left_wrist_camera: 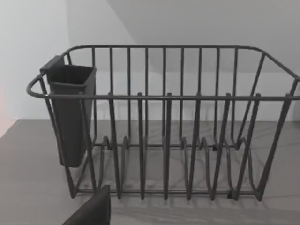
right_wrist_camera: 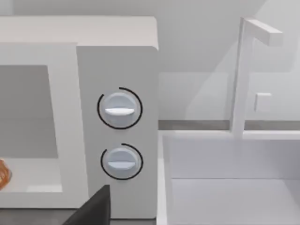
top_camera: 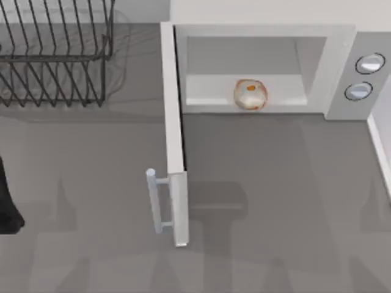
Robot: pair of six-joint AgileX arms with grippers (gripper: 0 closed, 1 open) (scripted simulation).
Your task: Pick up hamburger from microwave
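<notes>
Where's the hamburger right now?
In the top view, the hamburger sits inside the open microwave, near the front edge of its floor, between the swung-out door and the two knobs.

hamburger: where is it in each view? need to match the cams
Top view: hamburger sits on the floor of the open microwave, near the front edge.
Left wrist view: not in it; the dish rack is there.
Right wrist view: an orange sliver at the picture's edge, inside the microwave.
Shared landmark: the two knobs.
</notes>
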